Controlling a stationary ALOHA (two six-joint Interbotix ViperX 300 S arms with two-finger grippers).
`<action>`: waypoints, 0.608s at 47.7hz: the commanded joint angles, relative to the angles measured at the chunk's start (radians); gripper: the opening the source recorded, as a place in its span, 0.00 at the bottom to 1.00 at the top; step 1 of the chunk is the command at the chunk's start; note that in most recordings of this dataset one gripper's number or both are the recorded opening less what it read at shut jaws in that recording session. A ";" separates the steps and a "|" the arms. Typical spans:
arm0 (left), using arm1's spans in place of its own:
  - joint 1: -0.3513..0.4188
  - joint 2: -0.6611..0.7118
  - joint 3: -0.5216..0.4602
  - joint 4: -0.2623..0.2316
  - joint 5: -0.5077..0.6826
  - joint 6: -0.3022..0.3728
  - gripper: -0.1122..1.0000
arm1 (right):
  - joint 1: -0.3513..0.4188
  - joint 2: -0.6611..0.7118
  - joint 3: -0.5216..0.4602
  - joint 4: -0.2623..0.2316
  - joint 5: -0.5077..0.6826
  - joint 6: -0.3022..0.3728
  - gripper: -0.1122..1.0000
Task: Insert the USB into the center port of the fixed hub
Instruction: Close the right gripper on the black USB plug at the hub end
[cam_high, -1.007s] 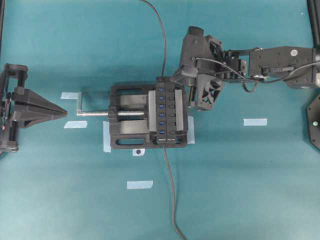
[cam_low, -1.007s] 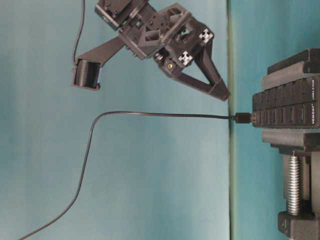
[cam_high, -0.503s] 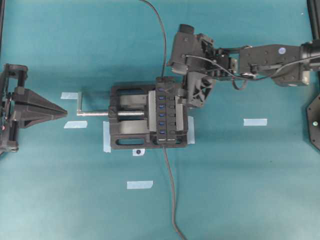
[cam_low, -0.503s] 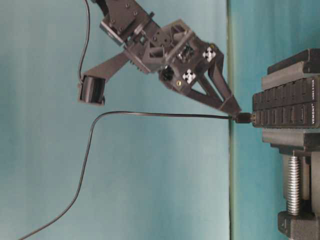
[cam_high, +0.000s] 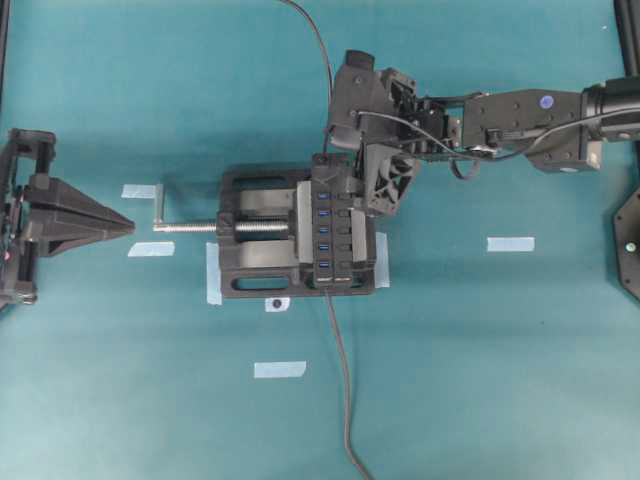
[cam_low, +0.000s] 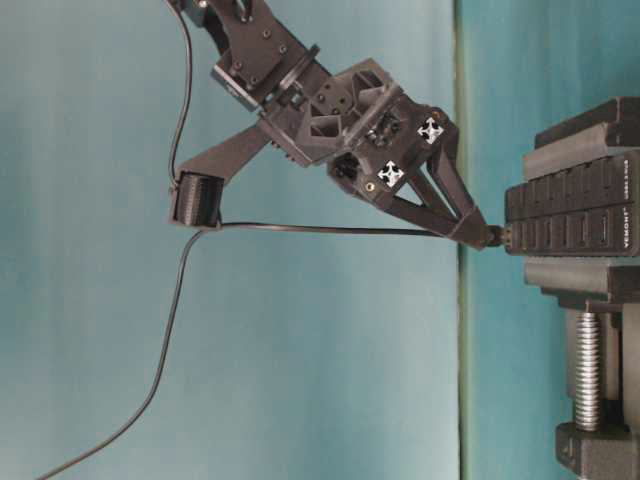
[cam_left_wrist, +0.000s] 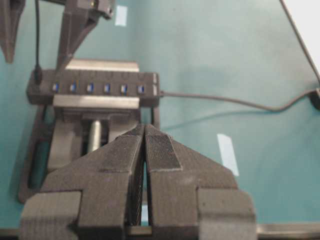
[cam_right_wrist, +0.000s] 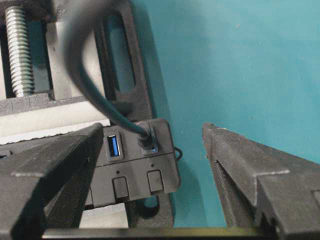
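While the left gripper (cam_left_wrist: 145, 150) sits clenched and empty, the right gripper (cam_right_wrist: 152, 145) gapes wide, straddling the small black USB plug (cam_right_wrist: 146, 141) seated in the long black strip hub's (cam_right_wrist: 135, 172) end port.

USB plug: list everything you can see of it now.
The USB is a small black plug, plastic by its look, on a thin dark grey cable. It sits in the end port of the fixed hub, next to a free blue port, not in the center one. The open right pincer straddles it, with its fingers clear of the plug in the wrist view.
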 joint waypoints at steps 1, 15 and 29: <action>0.002 0.003 -0.012 0.000 -0.005 -0.002 0.11 | -0.002 -0.012 -0.023 -0.002 -0.008 -0.008 0.84; 0.002 0.002 -0.012 0.002 -0.005 -0.002 0.11 | 0.000 -0.011 -0.025 -0.002 -0.011 -0.009 0.61; 0.002 0.002 -0.017 0.002 -0.011 0.002 0.11 | 0.003 -0.003 -0.025 -0.002 -0.021 -0.008 0.48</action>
